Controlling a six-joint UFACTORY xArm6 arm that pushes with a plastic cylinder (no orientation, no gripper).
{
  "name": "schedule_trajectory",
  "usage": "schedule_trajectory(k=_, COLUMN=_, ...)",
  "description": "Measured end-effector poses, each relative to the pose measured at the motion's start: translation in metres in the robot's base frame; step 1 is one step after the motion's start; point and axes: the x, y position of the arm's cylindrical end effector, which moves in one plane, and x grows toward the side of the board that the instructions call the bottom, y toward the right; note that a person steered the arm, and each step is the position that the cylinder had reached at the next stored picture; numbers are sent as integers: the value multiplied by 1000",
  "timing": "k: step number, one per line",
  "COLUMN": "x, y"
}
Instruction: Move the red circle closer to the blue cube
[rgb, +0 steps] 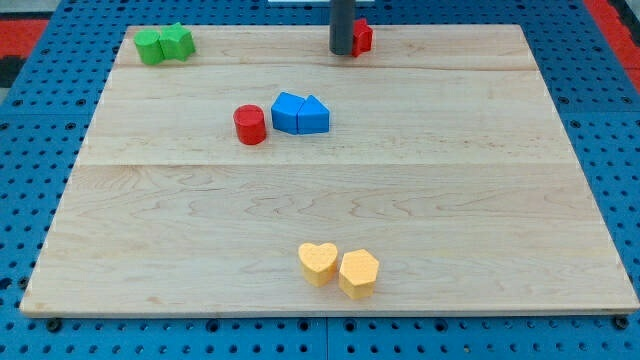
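Sitting just left of the blue cube (289, 112) on the wooden table (330, 215), red circle (250, 125) nearly touches it; my tip (342, 52) is at top, no jaws fitted.

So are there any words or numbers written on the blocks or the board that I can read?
None: no words, numbers, labels or signs show anywhere.
The wooden board is bare wood grain.
The red circle, blue cube, green blocks and yellow blocks are plain colour.
My tip is a plain dark rod beside another red block.
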Motion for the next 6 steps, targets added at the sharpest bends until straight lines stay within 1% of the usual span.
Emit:
schedule_trajectory(k=1, x=71, y=36)
schedule_trajectory(k=2, x=171, y=64)
schedule_trajectory(k=3, x=239, y=38)
schedule_trajectory(k=4, x=249, y=-37)
schedule_trajectory(k=5, x=197, y=-117)
schedule_trajectory(k=6, x=154, y=-131)
